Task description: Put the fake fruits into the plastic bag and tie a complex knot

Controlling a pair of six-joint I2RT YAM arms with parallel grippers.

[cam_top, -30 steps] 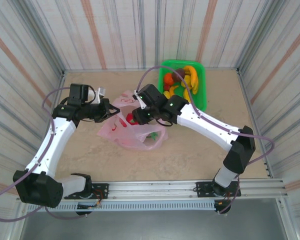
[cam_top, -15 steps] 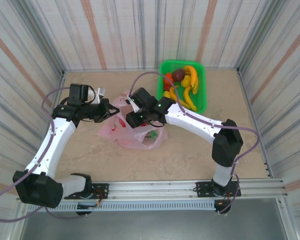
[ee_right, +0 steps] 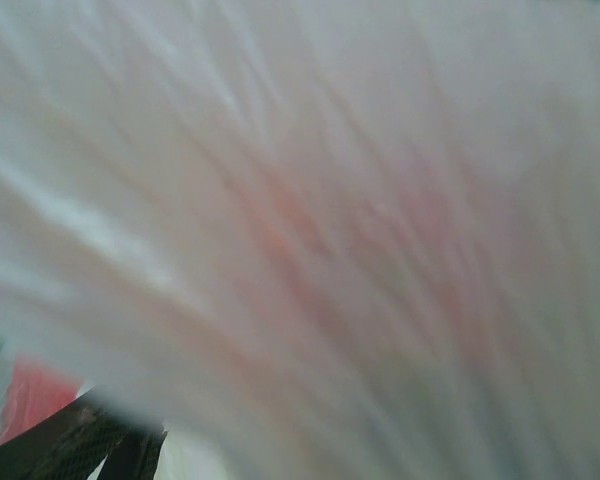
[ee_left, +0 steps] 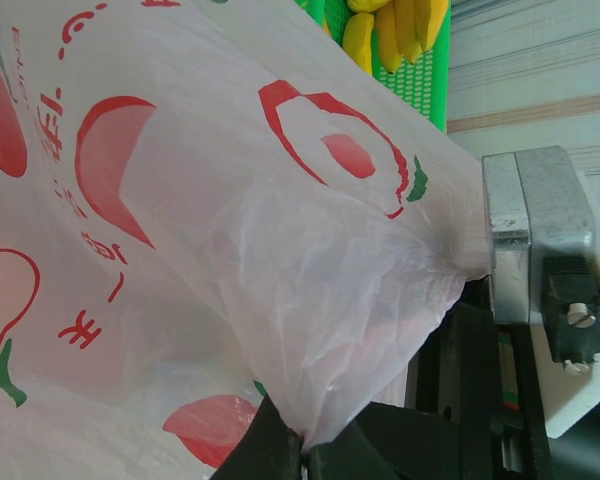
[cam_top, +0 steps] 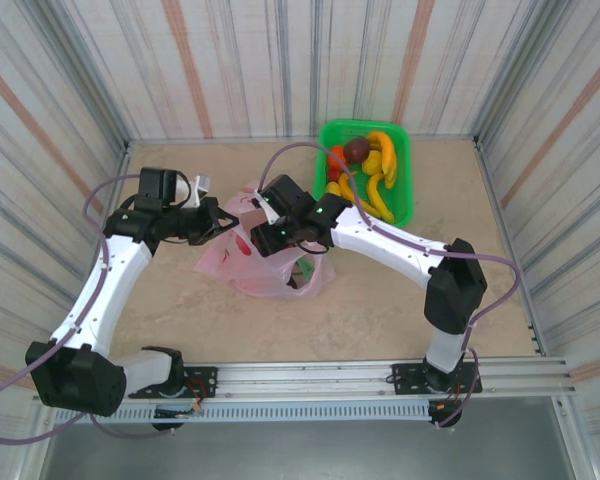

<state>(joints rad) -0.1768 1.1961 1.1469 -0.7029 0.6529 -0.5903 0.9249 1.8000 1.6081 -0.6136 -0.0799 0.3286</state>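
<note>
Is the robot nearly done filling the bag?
Not nearly. One green piece shows through the plastic bag. The left jaws pinch its film while the right jaws hover at its mouth. Many fake fruits wait in the green basket, and the bag is untied.

Bag seen from one high camera and two close wrist cameras.
The top camera looks down from above and behind the arm bases, taking in the whole counter to its far edge. The left wrist camera sits close against the bag, facing the basket at the far right corner. The right wrist camera is pressed to blurred pink film. All three views share the bag.
</note>
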